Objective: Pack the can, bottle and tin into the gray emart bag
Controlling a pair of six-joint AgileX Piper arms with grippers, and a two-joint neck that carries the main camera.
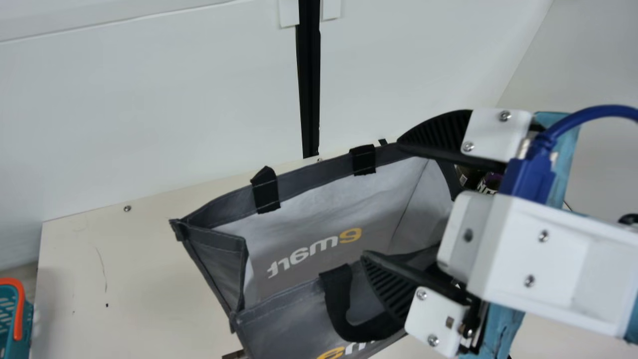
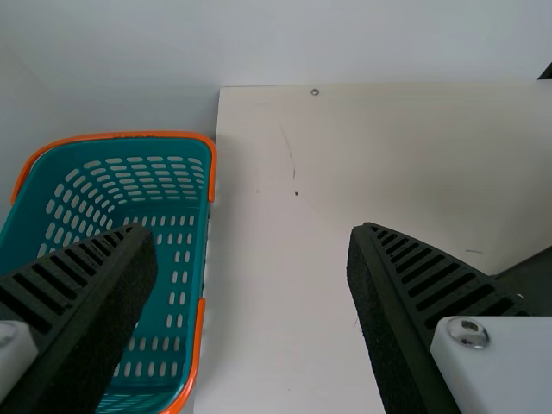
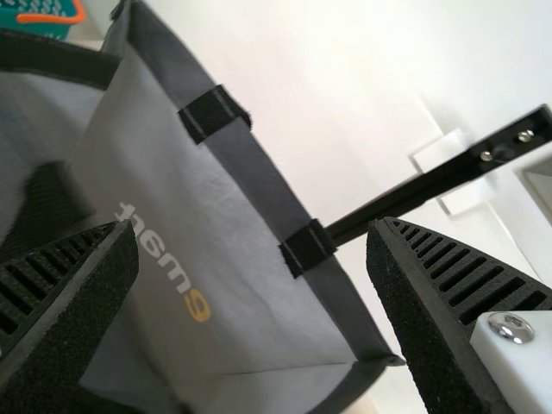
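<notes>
The gray emart bag stands with its mouth open at the centre of the main view. My right gripper is open over the bag's right part, one finger by the far rim and the other above the near handle. In the right wrist view, the bag's printed inner wall shows between and beyond the spread fingers of the right gripper, with nothing gripped. Dark printed items are partly hidden behind the right gripper; which ones they are I cannot tell. My left gripper is open and holds nothing.
A teal basket with orange handles lies beyond the cream table's left edge, beside the tabletop. A white wall with a black upright post rises behind the bag.
</notes>
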